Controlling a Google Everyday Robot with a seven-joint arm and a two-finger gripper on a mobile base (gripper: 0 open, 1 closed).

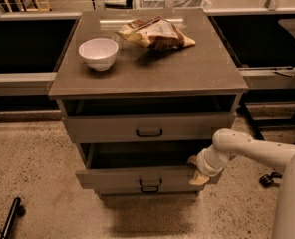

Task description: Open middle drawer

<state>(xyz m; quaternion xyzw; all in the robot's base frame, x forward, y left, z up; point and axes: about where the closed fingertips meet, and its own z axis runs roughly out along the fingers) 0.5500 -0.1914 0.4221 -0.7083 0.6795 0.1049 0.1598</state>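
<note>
Gripper (pixel 196 170) sits against the right front corner of the middle drawer (pixel 117 177); whether it grips, I cannot tell. On the cabinet (pixel 152 73), that drawer is pulled partly out; a snack bag (pixel 155 33) and bowl (pixel 98 52) sit on top

One bowl (pixel 98 51), one snack bag (pixel 155 34), three drawers (pixel 147 127), one claw (pixel 197 176) at the middle drawer (pixel 132 177)

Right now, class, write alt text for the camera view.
The robot's tool sits at the right end of the middle drawer, which stands pulled out. A white bowl and a snack bag lie on the cabinet top.
</note>
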